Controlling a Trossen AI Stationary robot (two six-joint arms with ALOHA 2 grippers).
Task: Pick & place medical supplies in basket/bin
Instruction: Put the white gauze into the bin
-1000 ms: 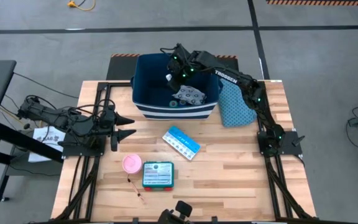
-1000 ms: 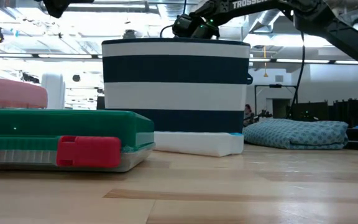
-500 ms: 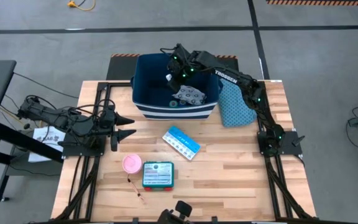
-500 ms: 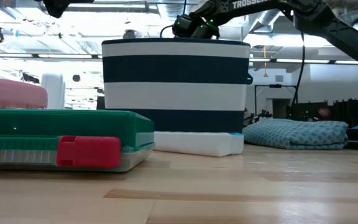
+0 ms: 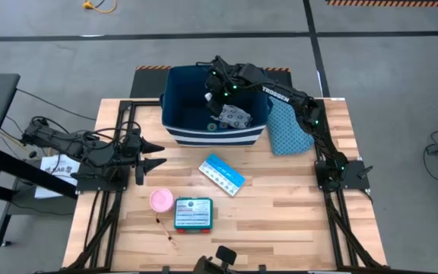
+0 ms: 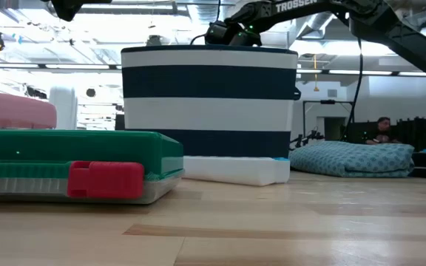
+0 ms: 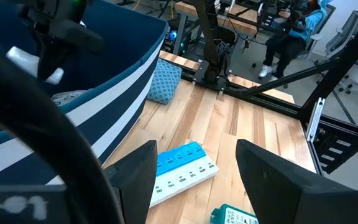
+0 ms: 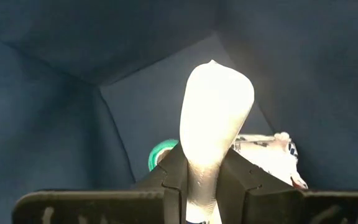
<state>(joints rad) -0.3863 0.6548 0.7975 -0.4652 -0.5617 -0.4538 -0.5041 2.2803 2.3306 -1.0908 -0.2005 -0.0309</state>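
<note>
Inside bin [image 5: 181,114], right hand [image 8: 207,177] clamping white item [image 8: 215,118]

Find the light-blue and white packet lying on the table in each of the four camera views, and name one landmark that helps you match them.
High view: light-blue/white packet at table centre, in front of the bin.
Low view: only its white edge, at the bin's base.
Left wrist view: beside the bin's striped wall, packet at.
Right wrist view: not in it.
Shared landmark: the navy, white-striped bin.

Wooden table [image 5: 280,198] bears bin [image 5: 175,125], cloth [image 5: 286,131], packet [image 5: 221,174], box [image 5: 193,214], roll [image 5: 161,200].
</note>
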